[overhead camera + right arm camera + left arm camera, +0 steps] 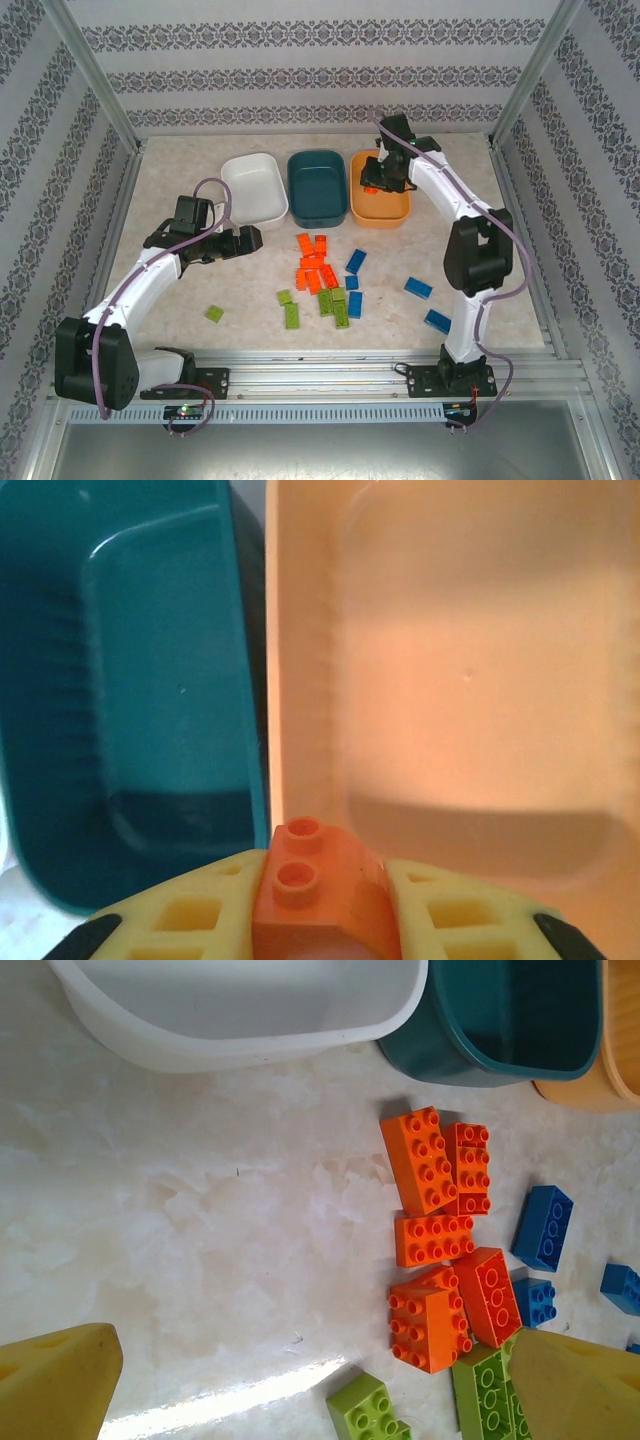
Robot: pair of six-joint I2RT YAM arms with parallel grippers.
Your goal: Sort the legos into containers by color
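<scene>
Mia: Start on the left. What are the left fingers (250,240) doing?

Ben: They are spread wide apart and hold nothing. They hang over the table (250,325), just in front of the white bowl (232,196).

Mia: Is there a lego near them?

Ben: Yes. One lone green lego (214,313) lies on the table by itself. It is nearer to us than the left fingers.

Mia: What stands next to the white bowl?

Ben: The dark teal bowl (318,216) is just beside it. Then comes the orange bowl (380,215), touching the teal one or almost touching it (I cannot tell which). All three stand in a row at the far side of the table.

Mia: And in the middle?

Ben: A heap of orange legos (315,266) lies in front of the dark teal bowl, with the bricks touching each other. The green legos (335,305) lie close together, a bit nearer to us. Three blue legos (352,282) sit in a line along the right side of the heap. Further right lie a fourth blue lego (418,288) and a fifth blue lego (437,321), each alone.

Mia: What about the right fingers (371,183)?

Ben: They pinch one held orange lego (305,890) between them. They hang over the orange bowl, near the side by the dark teal bowl.
</scene>
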